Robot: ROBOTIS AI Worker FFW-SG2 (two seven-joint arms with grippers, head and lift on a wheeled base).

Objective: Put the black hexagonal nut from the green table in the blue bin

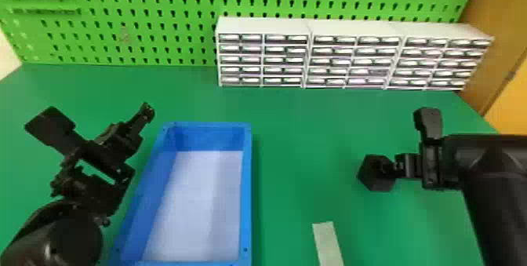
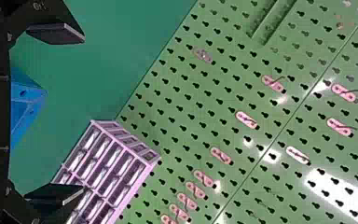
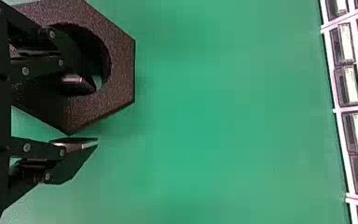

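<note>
Straddling the right side of a thick black hexagonal nut (image 1: 374, 181) with a wide round hole, the right tool (image 1: 406, 143) has its two flat black fingers apart and is closing to grip the nut's wall. In the right wrist view one finger (image 3: 77, 83) shows against the hole, while the other (image 3: 72, 161) lies outside the nut, just beside its edge; how deep the first one goes into the hole I cannot tell. The nut is at the right of the scene, well apart from the bin, over the plain green bench (image 1: 302, 135); whether it lies quite flat there is hard to tell. The long rectangular blue plastic bin (image 1: 247, 206) with a pale floor sits left of the middle, its near end toward the bottom of the head view. Beyond the bin's left side, above the bench, is the left tool (image 1: 98, 118), released, its fingers spread wide with nothing between them. On the near part of the bench, between bin and nut, is a flat pale strip (image 1: 327, 241). Along the far edge, from the middle to the right, stands a row of low white cabinets (image 1: 262, 26) with small drawers. Behind them rises a bright green perforated board (image 1: 157, 41), hung with small hooks (image 2: 246, 119).
</note>
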